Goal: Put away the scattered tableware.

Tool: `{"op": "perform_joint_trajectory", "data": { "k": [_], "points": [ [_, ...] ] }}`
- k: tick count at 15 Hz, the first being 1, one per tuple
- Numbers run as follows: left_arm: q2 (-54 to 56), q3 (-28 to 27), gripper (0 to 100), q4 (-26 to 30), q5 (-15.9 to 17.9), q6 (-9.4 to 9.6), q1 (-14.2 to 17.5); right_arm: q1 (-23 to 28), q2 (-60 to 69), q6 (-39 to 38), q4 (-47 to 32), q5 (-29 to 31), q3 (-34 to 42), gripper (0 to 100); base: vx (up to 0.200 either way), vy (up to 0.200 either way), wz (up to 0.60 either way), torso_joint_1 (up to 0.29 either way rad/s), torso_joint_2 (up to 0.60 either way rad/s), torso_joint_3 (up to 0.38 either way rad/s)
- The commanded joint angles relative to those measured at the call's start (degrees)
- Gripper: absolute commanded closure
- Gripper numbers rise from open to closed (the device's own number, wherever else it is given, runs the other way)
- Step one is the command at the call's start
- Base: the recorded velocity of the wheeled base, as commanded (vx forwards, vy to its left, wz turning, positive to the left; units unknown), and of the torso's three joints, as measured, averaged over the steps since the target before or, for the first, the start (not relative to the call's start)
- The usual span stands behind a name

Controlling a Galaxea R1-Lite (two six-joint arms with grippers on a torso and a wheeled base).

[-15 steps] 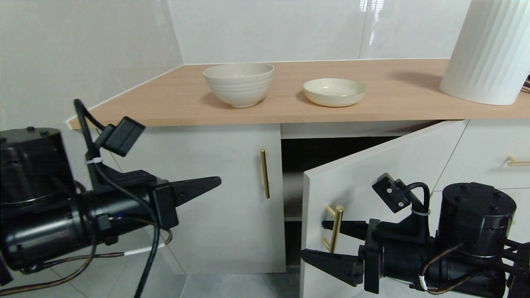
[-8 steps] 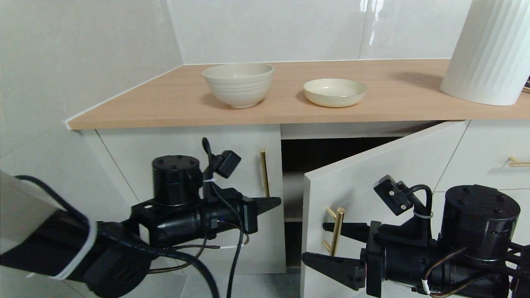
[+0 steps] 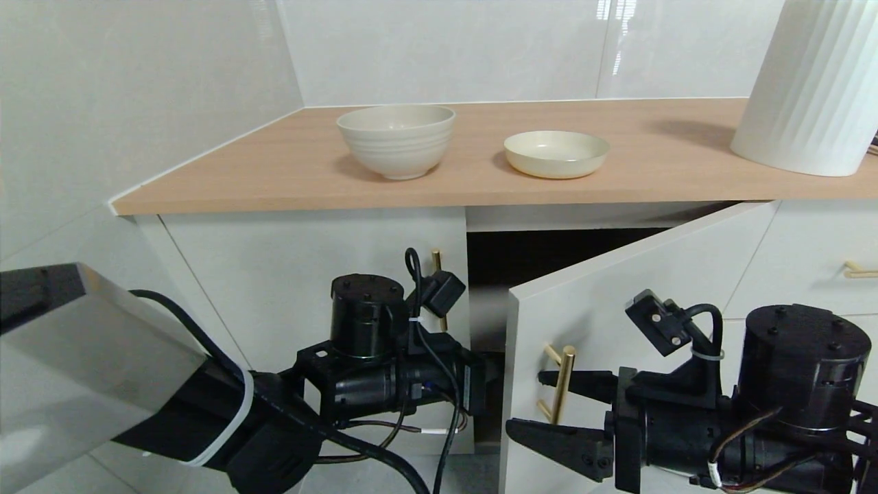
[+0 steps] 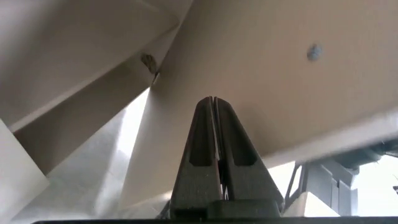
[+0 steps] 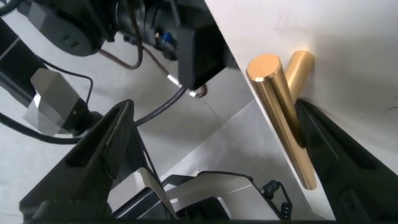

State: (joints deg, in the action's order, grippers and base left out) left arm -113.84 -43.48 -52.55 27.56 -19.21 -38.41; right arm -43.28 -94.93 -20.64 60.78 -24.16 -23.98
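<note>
Left gripper (image 4: 213,99) has swung in, fingers pressed together behind the white cabinet door (image 3: 617,288); push outward gently. Right gripper (image 3: 527,403): fingers wide round the brass bar handle (image 3: 562,377). Cream ribbed bowl (image 3: 396,139) and shallow cream dish (image 3: 556,152) sit on the wooden bench (image 3: 274,171).

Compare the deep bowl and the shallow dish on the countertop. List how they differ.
The deep bowl stands tall with steep sides; the shallow dish is low and flat. The deep bowl has ridged bands outside; the shallow dish looks smooth. The deep bowl sits left of the shallow dish, apart from it. Both are cream, upright, empty, on the wooden countertop.
</note>
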Motion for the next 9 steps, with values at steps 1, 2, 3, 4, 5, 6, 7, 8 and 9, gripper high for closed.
{"op": "perform_joint_trajectory", "data": {
  "k": [1, 2, 3, 4, 5, 6, 7, 8, 9],
  "points": [
    [1.25, 1.30, 100, -0.18, 0.03, 0.14, -0.79, 0.65, 0.45, 0.07, 0.30, 0.52, 0.07, 0, 0.000, 0.000, 0.00, 0.000, 0.00, 0.000],
    [1.25, 1.12, 100, -1.06, -0.05, 0.23, -1.40, 1.00, 0.71, 0.25, 0.30, 0.52, 0.34, 0, 0.000, 0.000, 0.00, 0.000, 0.00, 0.000],
    [1.16, 1.03, 100, -2.38, -0.05, 0.14, -1.40, 1.09, 1.15, 0.34, 0.30, 0.52, 0.86, 0, 0.000, 0.000, 0.00, 0.000, 0.00, 0.000],
    [0.81, 0.94, 100, -3.52, -0.05, 0.05, -1.49, 1.62, 1.50, 0.34, 0.30, 0.43, 1.04, 0, 0.000, 0.000, 0.00, 0.000, 0.00, 0.000],
    [0.28, 0.59, 100, -4.05, -0.05, -0.04, -1.49, 2.14, 1.41, 0.34, 0.30, 0.34, 1.04, 0, 0.000, 0.000, 0.00, 0.000, 0.00, 0.000],
    [-0.51, -0.29, 100, -4.40, -0.14, -0.04, -1.67, 2.93, 1.41, 0.51, 0.30, 0.52, 1.13, 0, 0.000, 0.000, 0.00, 0.000, 0.00, 0.000],
    [-0.69, -0.64, 100, -4.31, -0.14, -0.04, -1.67, 5.13, 1.76, 2.09, 0.21, 0.69, 1.48, 0, 0.000, 0.000, 0.00, 0.000, 0.00, 0.000],
    [-0.69, -0.81, 100, -4.31, -0.14, -0.04, -1.67, 6.63, 2.12, 3.24, 0.21, 0.69, 1.74, 0, 0.000, 0.000, 0.00, 0.000, 0.00, 0.000],
    [-0.77, -0.90, 100, -4.40, -0.05, -0.12, -1.67, 9.97, 3.70, 5.43, -0.14, 0.61, 2.97, 0, 0.000, 0.000, 0.00, 0.000, 0.00, 0.000]
  ]
}}
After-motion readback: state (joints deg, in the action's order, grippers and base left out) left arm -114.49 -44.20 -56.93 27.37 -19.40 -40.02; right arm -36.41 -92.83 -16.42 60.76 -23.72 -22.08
